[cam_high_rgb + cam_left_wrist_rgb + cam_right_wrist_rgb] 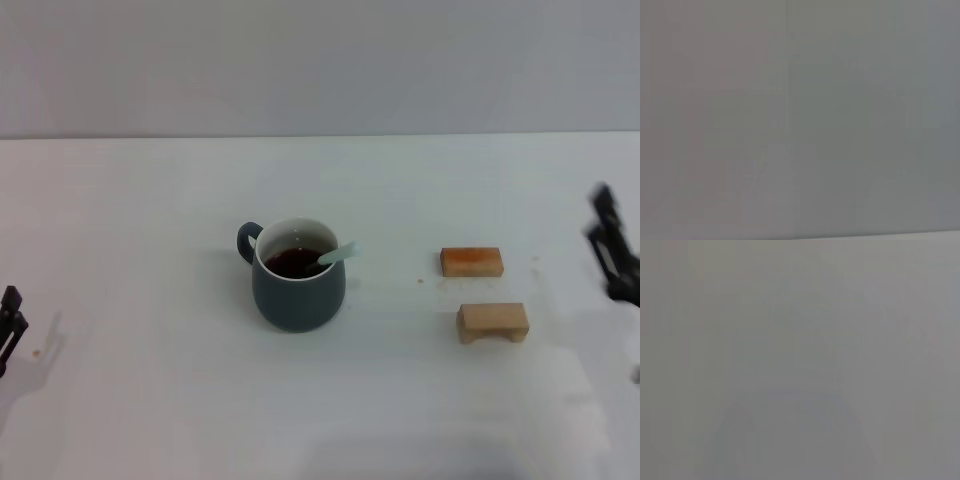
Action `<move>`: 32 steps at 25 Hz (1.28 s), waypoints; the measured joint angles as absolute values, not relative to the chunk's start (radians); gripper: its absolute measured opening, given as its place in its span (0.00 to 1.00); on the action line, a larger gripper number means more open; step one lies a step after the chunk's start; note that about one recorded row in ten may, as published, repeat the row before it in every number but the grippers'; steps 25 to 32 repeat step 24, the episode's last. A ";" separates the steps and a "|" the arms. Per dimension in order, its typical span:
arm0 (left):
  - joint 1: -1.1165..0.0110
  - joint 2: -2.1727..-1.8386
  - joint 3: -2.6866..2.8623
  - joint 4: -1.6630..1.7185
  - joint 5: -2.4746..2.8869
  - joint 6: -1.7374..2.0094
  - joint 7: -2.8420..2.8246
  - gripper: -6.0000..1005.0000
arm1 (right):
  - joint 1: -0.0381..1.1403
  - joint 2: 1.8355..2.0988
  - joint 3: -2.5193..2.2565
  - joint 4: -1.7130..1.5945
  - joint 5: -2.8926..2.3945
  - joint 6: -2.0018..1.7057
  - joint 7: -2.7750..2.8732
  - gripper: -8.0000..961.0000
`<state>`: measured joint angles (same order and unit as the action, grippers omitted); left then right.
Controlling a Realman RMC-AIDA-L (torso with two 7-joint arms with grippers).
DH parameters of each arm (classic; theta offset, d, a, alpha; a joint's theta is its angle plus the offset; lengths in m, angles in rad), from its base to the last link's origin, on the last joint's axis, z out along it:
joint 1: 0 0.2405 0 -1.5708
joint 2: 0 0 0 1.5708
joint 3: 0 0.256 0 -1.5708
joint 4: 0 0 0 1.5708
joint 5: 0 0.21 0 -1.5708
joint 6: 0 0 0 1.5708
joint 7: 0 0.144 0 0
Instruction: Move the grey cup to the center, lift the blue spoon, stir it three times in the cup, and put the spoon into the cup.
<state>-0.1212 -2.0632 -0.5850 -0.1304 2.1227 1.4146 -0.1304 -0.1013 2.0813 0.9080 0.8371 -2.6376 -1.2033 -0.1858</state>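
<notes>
- The cup [298, 288] stands upright near the middle of the table [150, 400], handle at about 10 o'clock, dark liquid inside.
- The spoon [338, 254] already sits in the cup: its bowl end is down in the liquid and the pale handle leans over the rim toward 2 o'clock.
- Judged from this, the placing looks done; what remains is a clean retreat, so keep both arms away from the cup.
- The right tool [612, 250] is at the table's 3 o'clock edge, well apart from the cup. It holds nothing, and its fingers stand part open.
- The left tool [10, 325] is at the 9 o'clock edge, only partly in view, holding nothing; its finger state cannot be told.
- Two wooden blocks [472, 262] [492, 322] lie between the cup and the right tool. If you move that arm, go up and outward, not across them.
- The handle overhangs the rim, so a brush against it would likely tip the spoon out or splash liquid.
- Both wrist views show only a blank grey field, so rely on the head view for clearance.
</notes>
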 joint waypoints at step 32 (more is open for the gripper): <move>-0.115 -2.063 -0.645 -0.130 2.122 1.438 -0.130 0.86 | -0.102 2.084 0.819 0.674 -2.379 -1.399 -0.160 0.81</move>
